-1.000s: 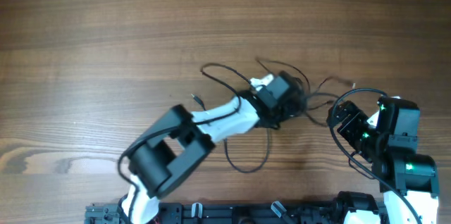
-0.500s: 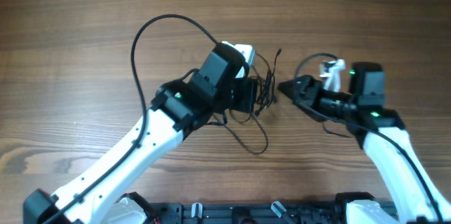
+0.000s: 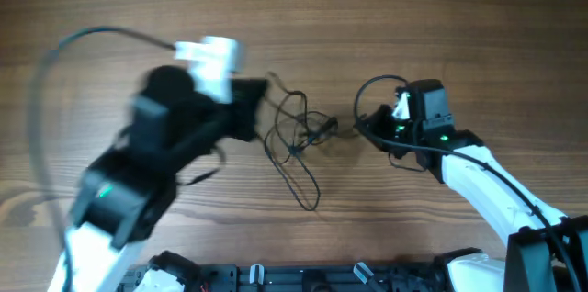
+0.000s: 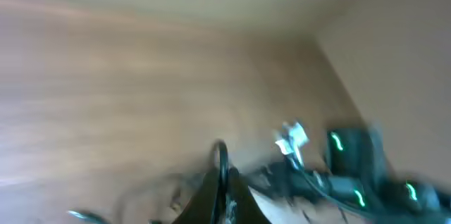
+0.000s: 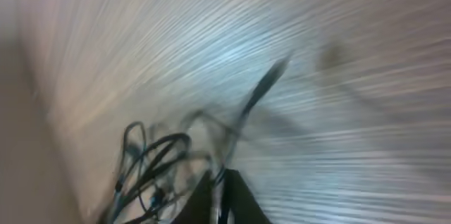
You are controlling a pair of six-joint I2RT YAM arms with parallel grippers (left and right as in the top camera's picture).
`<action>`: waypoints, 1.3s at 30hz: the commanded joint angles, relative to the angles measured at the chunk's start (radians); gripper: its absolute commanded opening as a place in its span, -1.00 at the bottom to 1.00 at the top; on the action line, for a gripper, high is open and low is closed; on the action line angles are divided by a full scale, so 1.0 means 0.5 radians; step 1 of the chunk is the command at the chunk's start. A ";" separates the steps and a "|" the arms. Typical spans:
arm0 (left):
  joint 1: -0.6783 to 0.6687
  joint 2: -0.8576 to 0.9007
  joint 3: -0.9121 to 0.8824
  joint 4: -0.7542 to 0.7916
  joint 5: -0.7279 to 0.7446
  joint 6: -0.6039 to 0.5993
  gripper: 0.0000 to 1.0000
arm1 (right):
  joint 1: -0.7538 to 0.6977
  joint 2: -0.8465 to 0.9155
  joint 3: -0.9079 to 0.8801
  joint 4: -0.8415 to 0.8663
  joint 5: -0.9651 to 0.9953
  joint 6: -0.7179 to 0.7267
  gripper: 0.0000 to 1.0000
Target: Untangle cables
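Your right wrist view is heavily smeared, so detail is poor. The right gripper reads as a dark wedge at the bottom edge; you cannot tell how its jaws stand. The cables are a tangle of thin dark loops above the wooden table, just left of the gripper. One strand climbs from beside the gripper, up and to its right, to a darker tip.

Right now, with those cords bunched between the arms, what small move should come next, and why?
Probably ease the tools slowly apart: the cables lie knotted between the left tool and right tool, one loop trailing loose. Blurred wrist views hide both grips.
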 commanded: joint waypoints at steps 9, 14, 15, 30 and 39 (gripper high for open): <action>1.236 -0.122 0.002 -0.092 -0.024 -0.413 -0.92 | -0.951 -0.224 0.002 -0.429 0.180 -0.396 -0.91; 1.324 0.138 0.002 -0.098 0.378 -0.532 -0.84 | -1.070 -0.268 0.002 -0.454 -0.319 -0.793 -0.70; 1.302 0.217 0.002 -0.098 0.510 -0.523 -0.77 | -1.057 -0.268 0.002 -0.452 -0.391 -0.862 -0.44; 0.417 0.819 0.002 0.054 0.868 -0.127 0.54 | -0.633 -0.310 0.188 -0.179 -0.510 -0.738 0.99; -0.269 0.928 0.002 0.319 0.360 0.467 0.64 | -0.742 -0.396 0.687 -1.393 0.104 -0.678 0.99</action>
